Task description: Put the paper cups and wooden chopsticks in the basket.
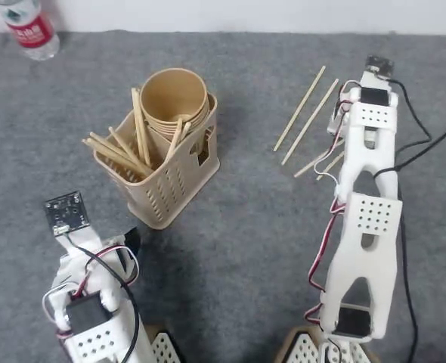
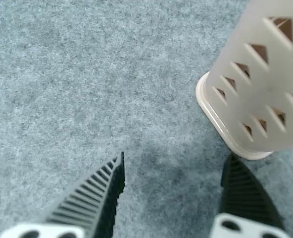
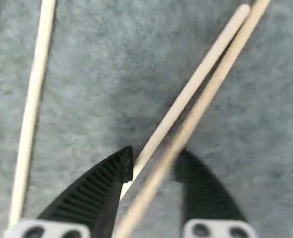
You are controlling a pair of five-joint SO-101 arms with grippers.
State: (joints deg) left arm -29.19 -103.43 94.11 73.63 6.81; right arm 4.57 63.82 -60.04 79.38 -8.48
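A beige slotted basket (image 1: 166, 189) stands left of centre on the grey mat, holding stacked paper cups (image 1: 174, 94) and several wooden chopsticks (image 1: 121, 151). Two loose chopsticks (image 1: 302, 113) lie on the mat at the upper right. Two more chopsticks (image 1: 314, 165) lie side by side just below them, running under the right arm. My right gripper (image 3: 154, 163) is down over that pair (image 3: 206, 74), its fingers closing on them from both sides. My left gripper (image 2: 174, 163) hangs open over bare mat, beside the basket's base (image 2: 256, 89).
A plastic bottle with a red label (image 1: 28, 26) lies at the far left corner. Cables trail along the right arm (image 1: 408, 151). The upper two loose chopsticks (image 3: 35, 99) lie beside the right gripper.
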